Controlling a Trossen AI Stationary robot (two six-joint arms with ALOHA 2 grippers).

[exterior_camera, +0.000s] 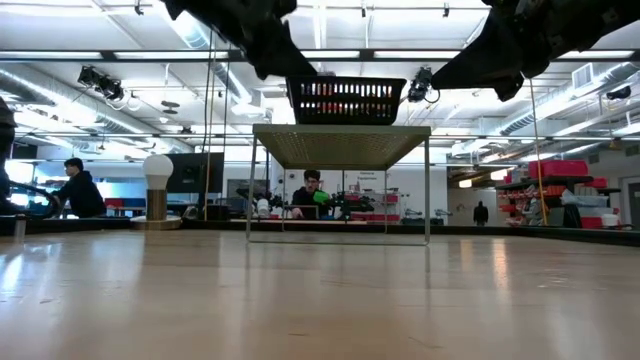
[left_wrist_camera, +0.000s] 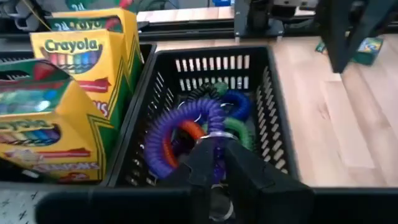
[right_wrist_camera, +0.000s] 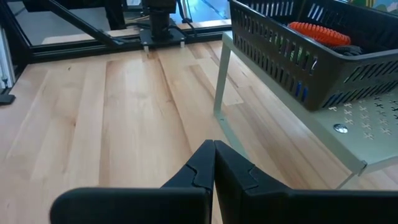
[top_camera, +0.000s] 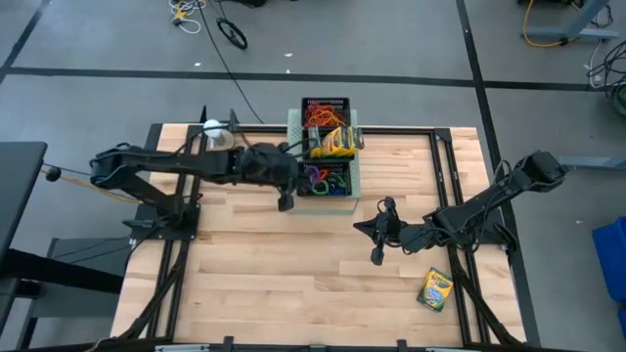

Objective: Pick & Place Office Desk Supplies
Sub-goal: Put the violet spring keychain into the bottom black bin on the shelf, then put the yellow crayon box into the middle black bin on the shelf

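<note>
A black mesh tray [left_wrist_camera: 277, 106] on the pale-green perforated stand holds coiled loops in purple [left_wrist_camera: 163, 134], orange, green and blue. Beside it stand yellow-and-green crayon boxes [left_wrist_camera: 78, 65], and a second mesh tray [top_camera: 326, 103] with red and orange loops sits behind them. My left gripper [top_camera: 286, 201] [left_wrist_camera: 213, 148] hangs over the near tray's left wall, shut on the purple coil. My right gripper [top_camera: 377, 256] [right_wrist_camera: 213, 148] is shut and holds nothing, above the bare table to the right of the stand. Another crayon box [top_camera: 435, 289] lies flat near the right near corner. My left gripper pinches the purple coil by the end beside its small metal ring [left_wrist_camera: 214, 133], between the two fingers, reaching in over the tray's left wall. The rest of the coil lies slack on the other loops in the tray. How far back it reaches, the fingers hide.
The pale-green perforated stand [exterior_camera: 340, 146] raises the trays above the table on thin legs. A white ball on a stand [top_camera: 212, 127] sits at the far left. Bare wood stretches across the near half of the table [top_camera: 293, 284]. People sit beyond the far edge.
</note>
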